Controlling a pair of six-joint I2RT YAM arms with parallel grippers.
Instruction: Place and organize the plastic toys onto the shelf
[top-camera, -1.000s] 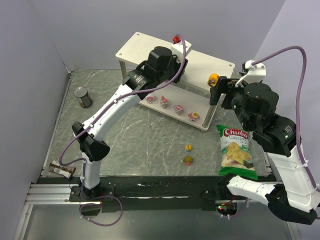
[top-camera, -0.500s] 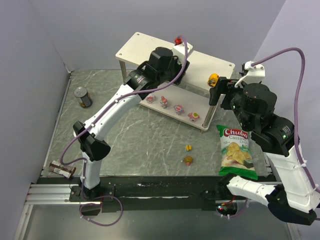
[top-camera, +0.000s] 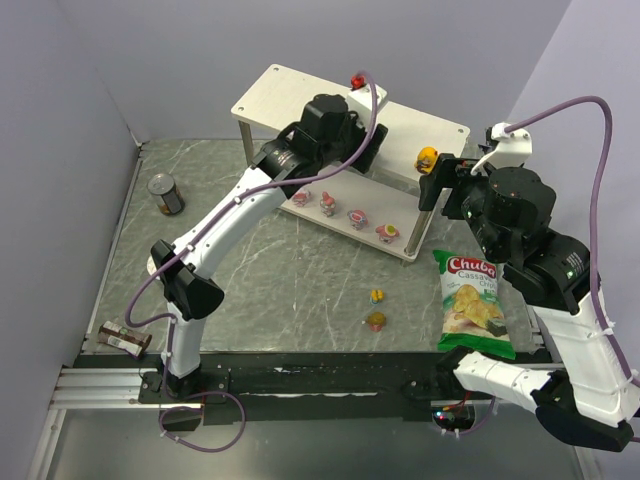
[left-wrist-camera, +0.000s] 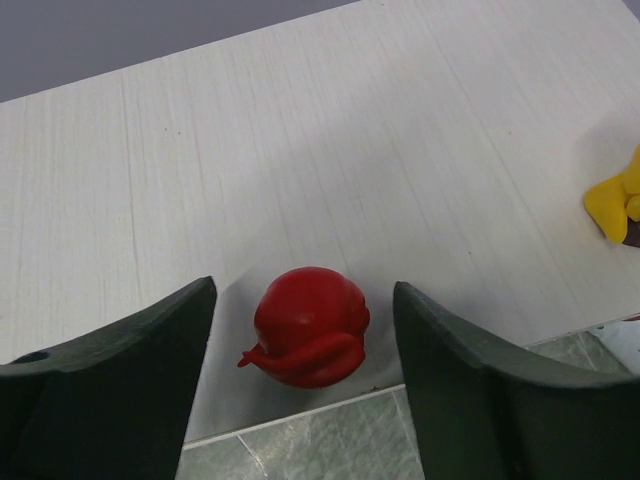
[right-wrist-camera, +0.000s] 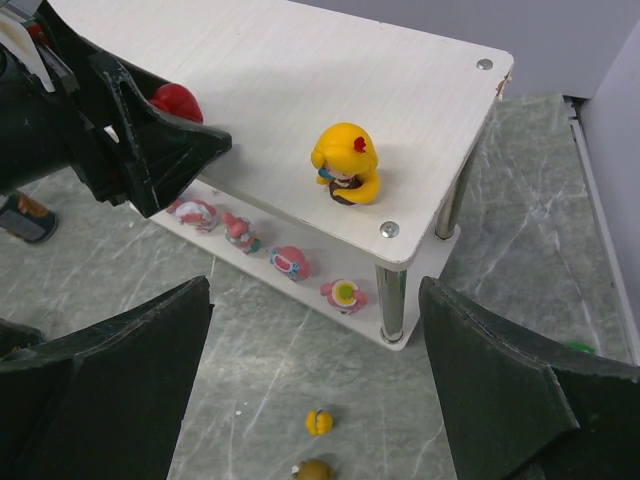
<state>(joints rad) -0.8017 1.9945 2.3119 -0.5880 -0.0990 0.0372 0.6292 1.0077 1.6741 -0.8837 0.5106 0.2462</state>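
**A:** Now, the left gripper (left-wrist-camera: 303, 295): what state?

**B:** Jaws spread, one finger on either side of the red toy (left-wrist-camera: 310, 325), neither touching it. The toy stands on its own on the top board of the shelf (top-camera: 270, 95). The wrist view puts it right at the board's near edge. Reads as set down, not held.

**A:** And the other arm?

**B:** Right gripper (right-wrist-camera: 312, 288) is wide open with nothing in it, hanging over the right end of the shelf. The yellow toy (right-wrist-camera: 345, 160) sits upright on the top board below it, near the right end and well apart from the red one.

**A:** Lower board?

**B:** Four pink-and-white toys (right-wrist-camera: 290, 262) in a row along the near edge. The left arm hides the left part of that board, so I cannot tell whether another stands there.

**A:** What is left, then?

**B:** Two toys lie on the table (top-camera: 290, 290), on the near side of the shelf. One is the yellow-and-blue toy (top-camera: 376, 295); the brown toy (top-camera: 375, 320) is just nearer. Neither gripper is close to them.

By my count six are shelved and two are to fetch, so the job is well past halfway. The red toy's place at the edge may want tidying. The chips bag (top-camera: 470, 300) at the right and the can (top-camera: 165, 193) at the far left are no part of the job.
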